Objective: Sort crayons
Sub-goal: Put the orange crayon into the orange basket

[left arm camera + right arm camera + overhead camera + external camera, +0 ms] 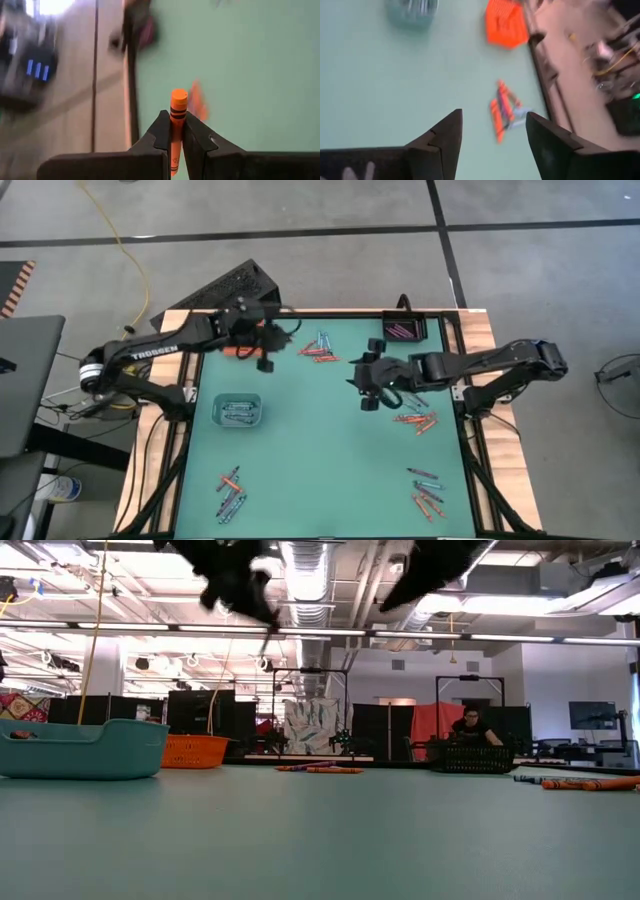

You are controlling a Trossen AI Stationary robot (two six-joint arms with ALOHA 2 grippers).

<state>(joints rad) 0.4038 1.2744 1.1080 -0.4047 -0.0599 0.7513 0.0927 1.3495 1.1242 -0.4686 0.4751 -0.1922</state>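
Note:
My left gripper (267,357) hangs over the table's far left, beside a small orange tray (231,352), and is shut on an orange crayon (176,117). My right gripper (368,387) is open and empty above the table's middle, between two crayon heaps. Its wrist view (492,137) shows a heap of crayons on the mat between the fingers. Loose crayons lie flat on the green mat in heaps: far middle (320,348), right (418,420), near right (428,490) and near left (230,492). My left gripper pinches the orange crayon between its two fingers, on the crayon's shaft (175,131) below its black-banded end. The crayon lies along the fingers, and its flat end (178,95) sticks out past the fingertips. It is lifted clear of the mat.
A teal tray (238,410) with several crayons in it stands at the left. A black tray (404,330) stands at the far right corner. The mat has wooden borders (490,410). In the low view a person (470,725) sits in the room far behind the table.

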